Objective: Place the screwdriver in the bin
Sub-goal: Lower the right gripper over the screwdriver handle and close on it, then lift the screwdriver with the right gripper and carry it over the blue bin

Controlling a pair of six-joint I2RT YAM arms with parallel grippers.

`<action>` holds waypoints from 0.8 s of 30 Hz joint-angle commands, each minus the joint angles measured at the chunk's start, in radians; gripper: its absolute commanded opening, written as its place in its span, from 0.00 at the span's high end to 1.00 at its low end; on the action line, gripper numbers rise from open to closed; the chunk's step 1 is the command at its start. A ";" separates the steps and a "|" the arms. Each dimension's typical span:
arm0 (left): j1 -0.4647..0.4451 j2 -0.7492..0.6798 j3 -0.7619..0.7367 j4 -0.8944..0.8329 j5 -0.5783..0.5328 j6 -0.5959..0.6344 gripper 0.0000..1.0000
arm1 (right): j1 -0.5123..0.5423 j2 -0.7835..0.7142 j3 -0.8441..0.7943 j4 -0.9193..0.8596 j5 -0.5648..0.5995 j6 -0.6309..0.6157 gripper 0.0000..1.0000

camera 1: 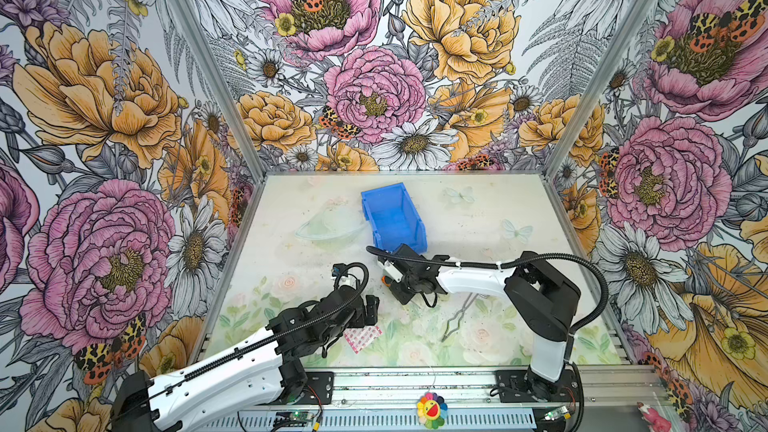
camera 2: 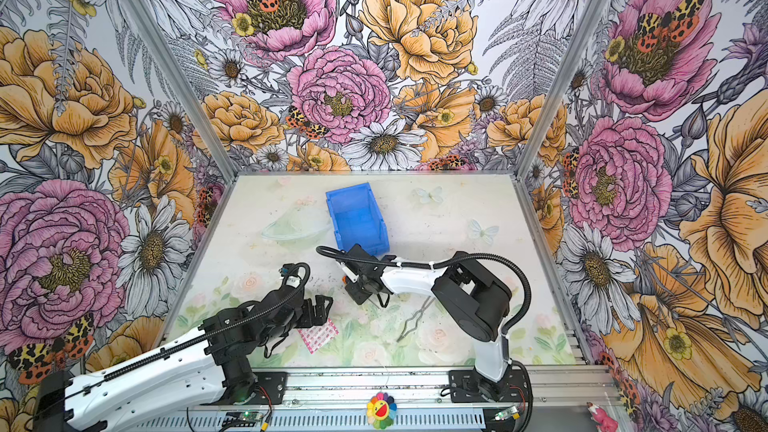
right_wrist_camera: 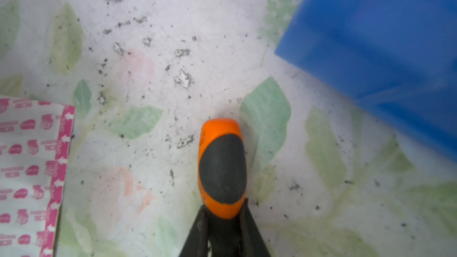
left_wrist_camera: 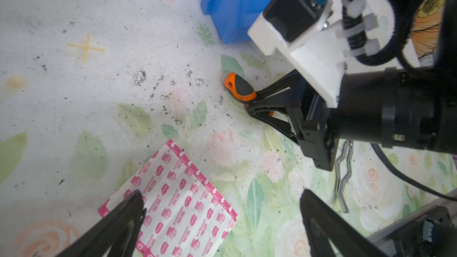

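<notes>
Your right tool [left_wrist_camera: 250, 103] pinches the screwdriver [right_wrist_camera: 222, 166] by the middle of its handle — down on the table [right_wrist_camera: 173, 8], just beside the bin [right_wrist_camera: 383, 33]. Lift fast and it could slip out.
</notes>
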 commanded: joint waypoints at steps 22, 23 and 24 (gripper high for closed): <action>0.087 0.015 0.066 0.092 -0.032 0.196 0.01 | -0.056 -0.383 -0.013 -0.080 0.068 0.069 1.00; 0.090 0.022 0.065 0.108 -0.025 0.204 0.01 | -0.067 -0.386 0.000 -0.083 0.069 0.071 1.00; 0.093 0.031 0.063 0.124 -0.022 0.211 0.01 | -0.079 -0.386 0.014 -0.086 0.069 0.071 1.00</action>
